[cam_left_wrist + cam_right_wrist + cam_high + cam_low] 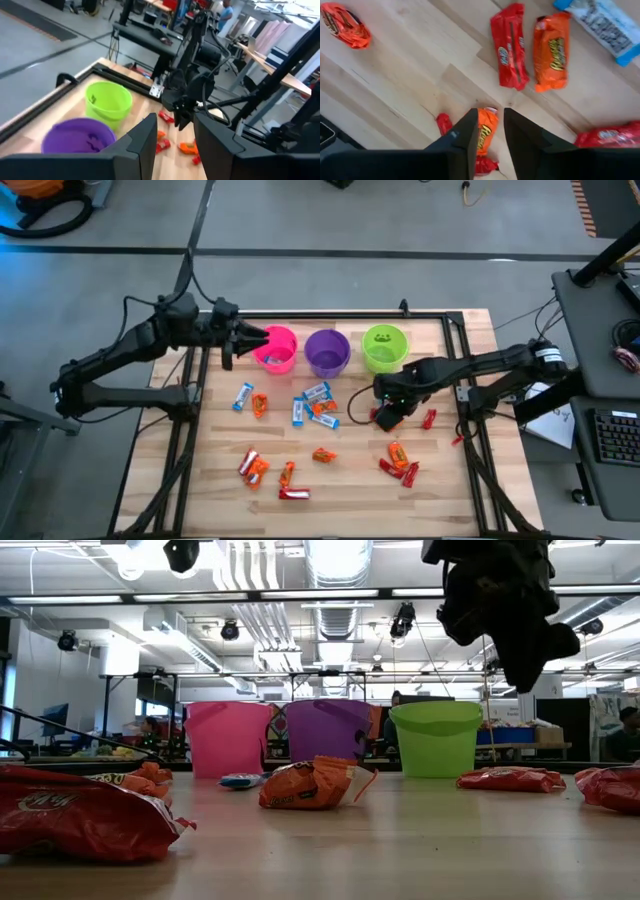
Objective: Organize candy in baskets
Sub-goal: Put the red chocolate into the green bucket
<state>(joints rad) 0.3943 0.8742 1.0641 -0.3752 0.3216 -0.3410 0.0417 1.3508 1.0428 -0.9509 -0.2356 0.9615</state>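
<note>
Orange candy [485,131], shiny crinkled wrapper, is lying flat on the table [340,480] at the table's 3 o'clock side, touching a red candy [445,122]. The right gripper [388,417] is hovering well above it with fingers parted and gripping nothing. The candy's long axis is running along the gap between the fingers, so I'd judge a straight drop closes across its short side. The green bucket [384,347] is sitting at 12 o'clock from this gripper, so the right arm is clearly the nearer one. The left gripper [243,340] is waiting released at the pink bucket [277,348], at the table's 10 o'clock.
</note>
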